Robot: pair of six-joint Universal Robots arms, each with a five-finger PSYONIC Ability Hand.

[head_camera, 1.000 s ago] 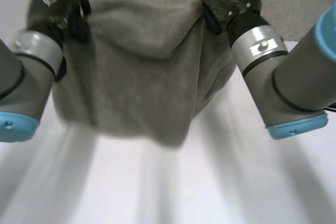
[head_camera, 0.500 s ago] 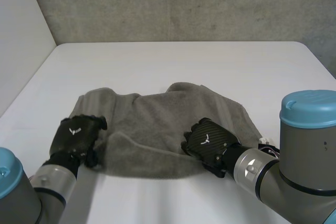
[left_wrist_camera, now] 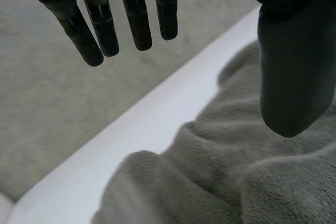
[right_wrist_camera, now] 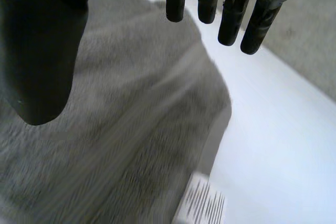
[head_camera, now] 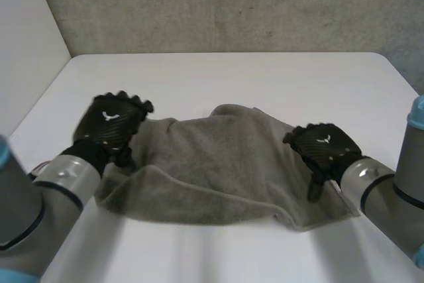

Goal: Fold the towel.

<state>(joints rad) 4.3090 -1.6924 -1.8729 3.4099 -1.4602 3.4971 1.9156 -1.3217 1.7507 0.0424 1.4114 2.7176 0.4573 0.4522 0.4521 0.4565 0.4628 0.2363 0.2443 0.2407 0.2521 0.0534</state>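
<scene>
Since half a second ago both arms have moved off the towel's near edge, the right one outward towards its right end, and the near right corner now lies spread flatter.

From the head view, the towel (head_camera: 218,170) lies doubled over on the white bench (head_camera: 232,77), towards the near side. My left robot hand (head_camera: 112,124) is at its left end and my right robot hand (head_camera: 324,147) is over its right end, close to the near corner. I judge the fold has been laid down and the hands sit at the ends to flatten it or to back away.

Looking along the left wrist, the left robot hand (left_wrist_camera: 294,77) has straight fingers (left_wrist_camera: 100,30) spread well away from the thumb, gripping nothing. Rumpled towel (left_wrist_camera: 252,171) lies under the thumb, with a strip of bench (left_wrist_camera: 152,124) beyond.

Looking along the right wrist, the right robot hand (right_wrist_camera: 42,51) is likewise spread, its fingers (right_wrist_camera: 231,9) straight and empty. The towel (right_wrist_camera: 121,129) lies beneath the palm, its edge running out to bare bench (right_wrist_camera: 273,145), with a white label (right_wrist_camera: 202,205) at the hem.
</scene>
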